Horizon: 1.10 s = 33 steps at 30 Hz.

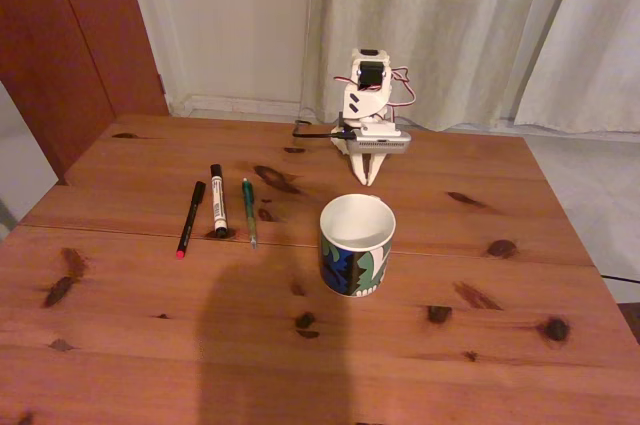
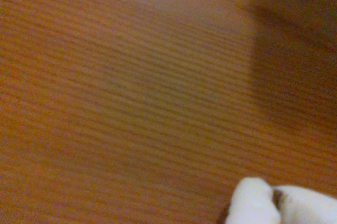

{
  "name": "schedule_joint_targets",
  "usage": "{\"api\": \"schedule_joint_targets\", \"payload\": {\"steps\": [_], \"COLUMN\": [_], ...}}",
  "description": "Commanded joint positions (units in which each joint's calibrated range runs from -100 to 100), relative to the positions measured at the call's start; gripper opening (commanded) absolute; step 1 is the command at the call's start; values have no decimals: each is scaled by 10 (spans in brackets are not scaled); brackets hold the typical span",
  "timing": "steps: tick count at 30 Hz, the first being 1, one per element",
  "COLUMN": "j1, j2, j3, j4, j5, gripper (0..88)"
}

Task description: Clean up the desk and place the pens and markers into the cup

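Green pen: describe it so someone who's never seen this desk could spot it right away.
On the wooden desk, look left of the patterned cup in the fixed view, where three sticks lie side by side. The green pen is the one nearest the cup. It is the thinnest, translucent green, unlike the white marker with a black cap and the black pen with a red end.

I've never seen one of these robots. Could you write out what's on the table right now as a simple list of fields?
surface: wooden desk, planks with dark knots
robot: small white arm at the far edge, folded down
hand: tips pointing down at the desk, close together, holding nothing
cup: upright near the middle, looks empty
black pen: lying left of the cup, red end nearest the camera
white marker: lying beside the black pen
green pen: lying nearest the cup
in cup so far: nothing
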Motion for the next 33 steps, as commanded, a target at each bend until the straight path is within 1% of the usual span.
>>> {"api": "schedule_joint_targets", "payload": {"steps": [1, 33], "j1": [17, 22], "j2": [0, 0], "j3": [4, 4], "j4": [3, 3], "j5": [-1, -1], "gripper": [8, 7]}}
